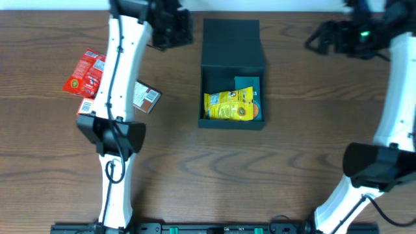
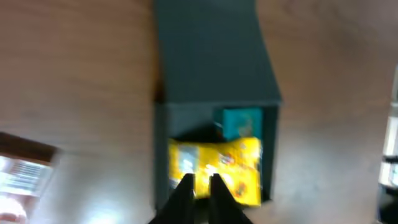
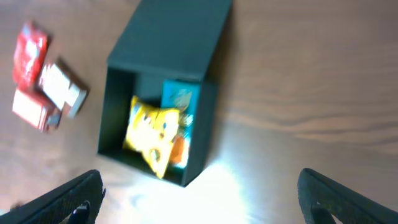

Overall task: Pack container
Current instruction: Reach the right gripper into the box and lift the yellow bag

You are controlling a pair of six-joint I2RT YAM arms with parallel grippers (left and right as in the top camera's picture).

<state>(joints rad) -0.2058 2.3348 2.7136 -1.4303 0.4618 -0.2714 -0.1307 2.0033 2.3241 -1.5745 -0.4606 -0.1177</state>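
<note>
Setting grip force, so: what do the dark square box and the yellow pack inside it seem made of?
Dark teal-black square box: likely matte cardboard; flat stiff walls, folded-back flap lid, no glare. Crinkled yellow snack pack: probably glossy plastic film; wavy outline, bright sheen, though blur leaves it open.

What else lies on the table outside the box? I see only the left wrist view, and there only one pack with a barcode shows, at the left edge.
Observer: Some red snack packs lie on the table, further left than that barcode pack, away from the container.
Operator: Thank you. In which state is the right gripper?
Observer: The right gripper is wide open and holds nothing. It hangs to the right of the container, apart from it.
</note>
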